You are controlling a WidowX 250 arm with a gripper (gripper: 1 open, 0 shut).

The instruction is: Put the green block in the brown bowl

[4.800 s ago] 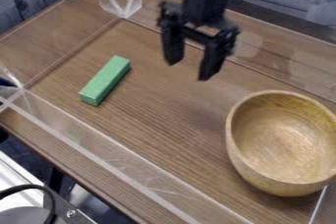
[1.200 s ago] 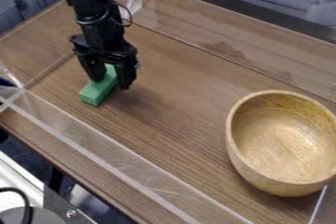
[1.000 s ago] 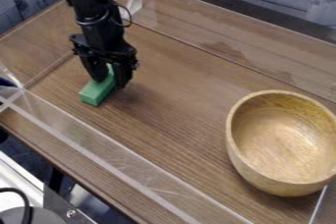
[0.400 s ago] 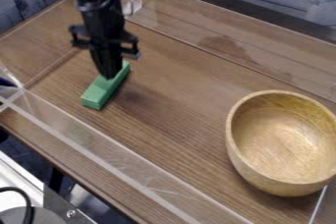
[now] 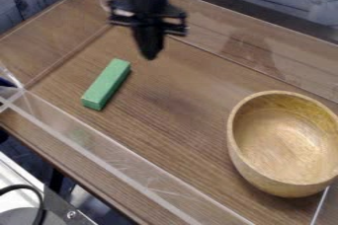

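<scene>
Wooden worktop (image 5: 199, 91) is carrying everything. Green block (image 5: 106, 82) is lying flat, pointing slantwise, down-left of the hand (image 5: 152, 49), which is hanging closed and empty. Brown bowl (image 5: 286, 142) is sitting far right.

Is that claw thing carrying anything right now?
No. The gripper is shut on nothing; the green block lies on the table, apart from it.

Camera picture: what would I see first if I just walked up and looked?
Probably the big brown bowl at the right, empty inside. Next, the bright green block lying flat on the wooden table at the left, with the robot's black hand above the table, shut and holding nothing.
</scene>
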